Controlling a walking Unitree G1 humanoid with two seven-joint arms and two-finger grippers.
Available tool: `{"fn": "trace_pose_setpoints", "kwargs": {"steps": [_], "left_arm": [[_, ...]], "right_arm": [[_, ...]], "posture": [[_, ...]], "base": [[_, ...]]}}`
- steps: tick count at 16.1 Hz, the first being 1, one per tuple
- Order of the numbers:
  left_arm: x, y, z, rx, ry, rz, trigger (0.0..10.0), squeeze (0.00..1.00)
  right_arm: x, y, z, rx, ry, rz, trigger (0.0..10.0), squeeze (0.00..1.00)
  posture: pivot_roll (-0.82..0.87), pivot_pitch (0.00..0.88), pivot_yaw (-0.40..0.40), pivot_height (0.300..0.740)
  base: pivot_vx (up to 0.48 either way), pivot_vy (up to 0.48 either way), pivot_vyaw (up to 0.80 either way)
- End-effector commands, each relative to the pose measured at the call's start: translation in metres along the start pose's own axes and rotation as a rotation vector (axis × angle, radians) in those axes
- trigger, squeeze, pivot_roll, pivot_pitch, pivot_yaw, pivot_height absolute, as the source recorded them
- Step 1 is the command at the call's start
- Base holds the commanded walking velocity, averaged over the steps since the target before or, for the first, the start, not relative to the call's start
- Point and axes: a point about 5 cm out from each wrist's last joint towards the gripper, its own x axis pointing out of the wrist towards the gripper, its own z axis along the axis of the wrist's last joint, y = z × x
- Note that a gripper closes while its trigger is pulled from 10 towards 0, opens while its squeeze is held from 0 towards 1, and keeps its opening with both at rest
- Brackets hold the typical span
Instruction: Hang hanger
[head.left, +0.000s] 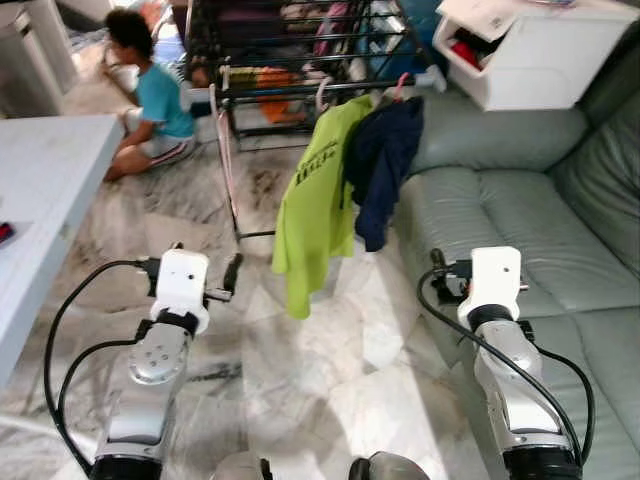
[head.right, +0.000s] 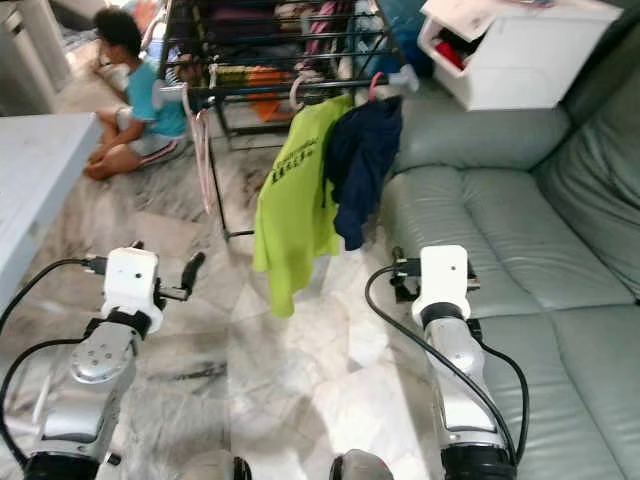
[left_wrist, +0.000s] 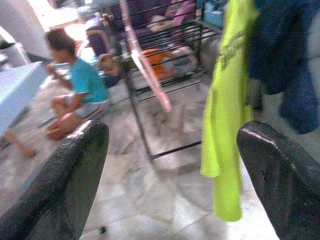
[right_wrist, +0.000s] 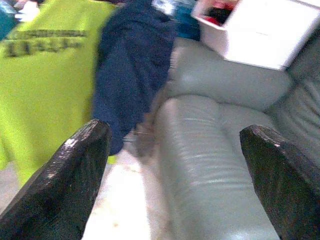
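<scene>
A lime green shirt (head.left: 315, 200) and a navy garment (head.left: 385, 160) hang on pink hangers from the front bar of a black drying rack (head.left: 300, 90). An empty pink hanger (head.left: 228, 150) dangles from the rack's left end. My left gripper (left_wrist: 172, 135) is held low over the marble floor, short of the rack, open and holding nothing. My right gripper (right_wrist: 175, 132) is beside the sofa's front edge, facing the navy garment, also open and holding nothing.
A grey sofa (head.left: 520, 210) runs along the right, with a white storage box (head.left: 530, 50) on its far end. A white table (head.left: 40, 190) stands at the left. A person (head.left: 150, 100) sits on the floor left of the rack.
</scene>
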Motion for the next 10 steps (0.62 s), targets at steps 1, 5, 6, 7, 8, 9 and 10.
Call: {"fn": "trace_pose_setpoints", "kwargs": {"steps": [1,5,6,7,8,9,10], "left_arm": [[-0.003,0.015,0.000,0.026,0.001,0.055,10.0,0.00],[-0.017,0.022,-0.013,0.041,0.046,0.079,10.0,0.00],[-0.018,0.021,-0.018,0.048,0.060,0.063,10.0,0.00],[-0.018,0.020,-0.021,0.050,0.067,0.055,10.0,0.00],[-0.018,0.019,-0.022,0.053,0.070,0.047,10.0,0.00],[-0.018,0.018,-0.024,0.053,0.074,0.034,10.0,0.00],[-0.018,0.016,-0.026,0.051,0.077,0.024,10.0,0.00]], "right_arm": [[0.003,-0.004,0.005,0.007,-0.026,0.020,10.0,0.00],[-0.003,-0.016,0.002,0.073,-0.011,-0.028,10.0,0.00],[-0.007,-0.014,-0.003,0.069,-0.011,-0.018,10.0,0.00],[-0.012,-0.016,-0.008,0.085,0.001,-0.038,10.0,0.00],[-0.014,-0.017,-0.010,0.103,0.009,-0.049,10.0,0.00],[-0.017,-0.017,-0.013,0.121,0.019,-0.052,10.0,0.00],[-0.020,-0.015,-0.016,0.126,0.027,-0.044,10.0,0.00]], "posture": [[0.01,0.036,0.007,0.740],[0.00,0.058,0.039,0.740],[-0.01,0.054,0.049,0.740],[-0.01,0.036,0.051,0.740],[-0.01,0.029,0.050,0.740],[-0.01,0.024,0.051,0.740],[-0.01,0.019,0.049,0.740]], "base": [[0.000,0.000,0.00],[0.000,0.000,0.00],[0.000,0.000,0.00],[0.000,0.000,0.00],[0.000,0.000,0.00],[0.000,0.000,0.00],[0.000,0.000,0.00]]}}
